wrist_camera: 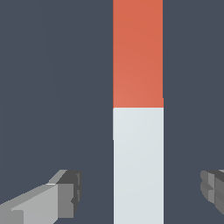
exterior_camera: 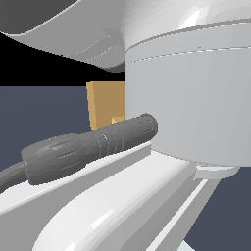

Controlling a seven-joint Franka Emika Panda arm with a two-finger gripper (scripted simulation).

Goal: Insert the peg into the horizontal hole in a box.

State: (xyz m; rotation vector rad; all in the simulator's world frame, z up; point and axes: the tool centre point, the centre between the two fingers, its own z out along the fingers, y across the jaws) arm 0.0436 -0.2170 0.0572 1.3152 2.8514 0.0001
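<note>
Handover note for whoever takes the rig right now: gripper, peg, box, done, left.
Gripper: open, fingers either side of the peg's pale half, no contact seen.
Peg: lying on the dark floor, not lifted; red-orange half points away from the fingers.
Box: in the exterior view only a tan strip shows behind the arm and its grey cable connector; the hole cannot be made out clearly.
Done: gripper lined up over the peg.
Left: close, lift, align with the hole, insert.

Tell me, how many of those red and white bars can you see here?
1. The peg lies on the dark floor in the wrist view, between the open gripper fingers, touching neither. The exterior view is mostly blocked by the robot arm, so another could be hidden.
</note>
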